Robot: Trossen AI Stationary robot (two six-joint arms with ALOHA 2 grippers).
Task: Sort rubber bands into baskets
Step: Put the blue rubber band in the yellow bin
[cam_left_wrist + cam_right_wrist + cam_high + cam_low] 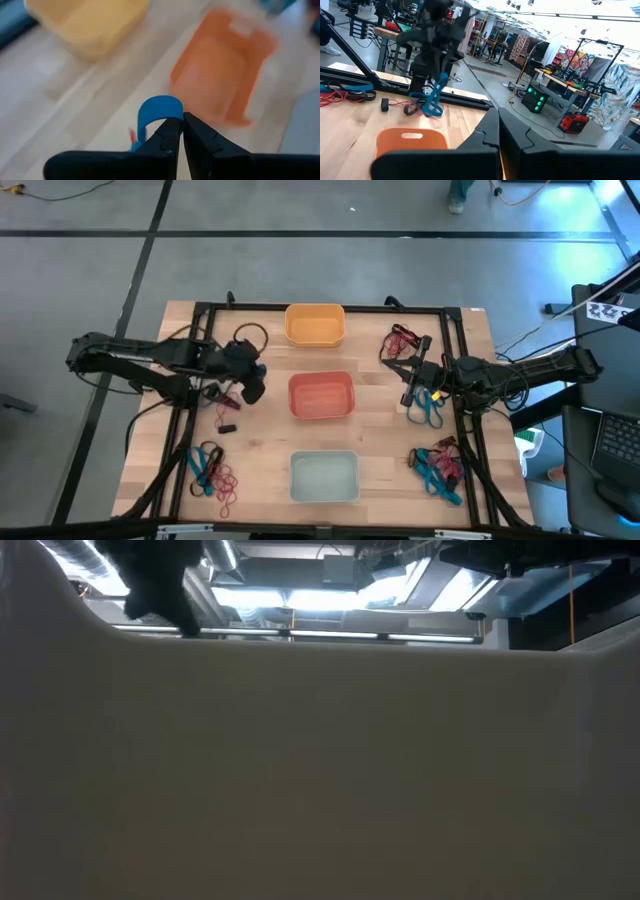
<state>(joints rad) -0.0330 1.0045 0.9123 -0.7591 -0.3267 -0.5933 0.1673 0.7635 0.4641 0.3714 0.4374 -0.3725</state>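
While the table [160,445] carries three baskets in a row, the red one [321,396] lies just right of the left gripper [253,389], which pinches a blue band [159,108] (loop upward). Right gripper [410,393], closed and empty, hangs beside more bands [428,408].

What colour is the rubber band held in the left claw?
Blue. The rubber band pinched in the left claw shows best in the left wrist view.

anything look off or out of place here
Mostly the low view: a pale wall, likely the whitish basket, blocks nearly all of it. Otherwise normal: the left gripper holds a blue rubber band, jaws shut, beside the red-orange basket.
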